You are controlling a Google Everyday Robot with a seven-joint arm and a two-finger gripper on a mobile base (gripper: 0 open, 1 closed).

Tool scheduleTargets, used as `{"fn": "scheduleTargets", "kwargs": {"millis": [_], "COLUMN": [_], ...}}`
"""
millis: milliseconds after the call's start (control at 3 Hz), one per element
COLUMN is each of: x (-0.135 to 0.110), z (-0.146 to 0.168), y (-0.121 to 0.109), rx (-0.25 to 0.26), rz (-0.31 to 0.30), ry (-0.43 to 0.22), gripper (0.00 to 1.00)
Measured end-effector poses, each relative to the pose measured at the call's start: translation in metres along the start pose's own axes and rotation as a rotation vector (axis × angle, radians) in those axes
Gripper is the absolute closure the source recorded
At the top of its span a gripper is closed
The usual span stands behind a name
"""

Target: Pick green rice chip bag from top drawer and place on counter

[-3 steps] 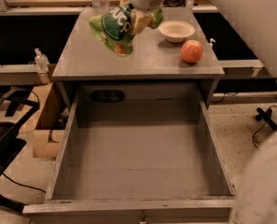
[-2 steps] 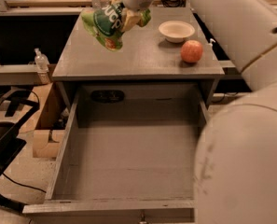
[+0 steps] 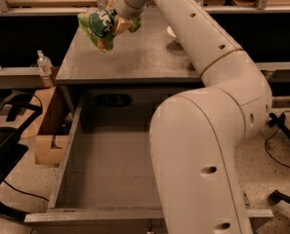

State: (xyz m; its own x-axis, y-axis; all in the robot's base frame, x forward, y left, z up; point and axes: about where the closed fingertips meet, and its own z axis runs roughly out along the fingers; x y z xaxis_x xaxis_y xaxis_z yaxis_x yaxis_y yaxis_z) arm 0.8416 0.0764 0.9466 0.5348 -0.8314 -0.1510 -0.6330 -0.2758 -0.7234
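We see the claw [image 3: 120, 24] clenched on the green rice chip bag [image 3: 98, 28], gripping its right end so that the pouch juts out to the left of the claw. The bag sits over the rear left part of the counter [image 3: 134, 57], close to the left edge; we cannot tell whether it touches the surface. A broad stretch of grey surface runs from the bag to the front edge. Below that edge the top drawer [image 3: 105, 169] stands pulled out, and the arm crosses its right side.
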Motion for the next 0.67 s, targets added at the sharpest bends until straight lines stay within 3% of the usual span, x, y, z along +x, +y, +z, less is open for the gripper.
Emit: {"fn": "scheduleTargets", "kwargs": {"millis": [333, 667], "x": [-0.0018, -0.0025], "z": [0.0013, 0.0047], "y": [0.002, 0.0036], "rx": [-0.006, -0.011], "rz": [-0.003, -0.003], "ry": [-0.004, -0.006], "gripper": [0.68, 0.45]}}
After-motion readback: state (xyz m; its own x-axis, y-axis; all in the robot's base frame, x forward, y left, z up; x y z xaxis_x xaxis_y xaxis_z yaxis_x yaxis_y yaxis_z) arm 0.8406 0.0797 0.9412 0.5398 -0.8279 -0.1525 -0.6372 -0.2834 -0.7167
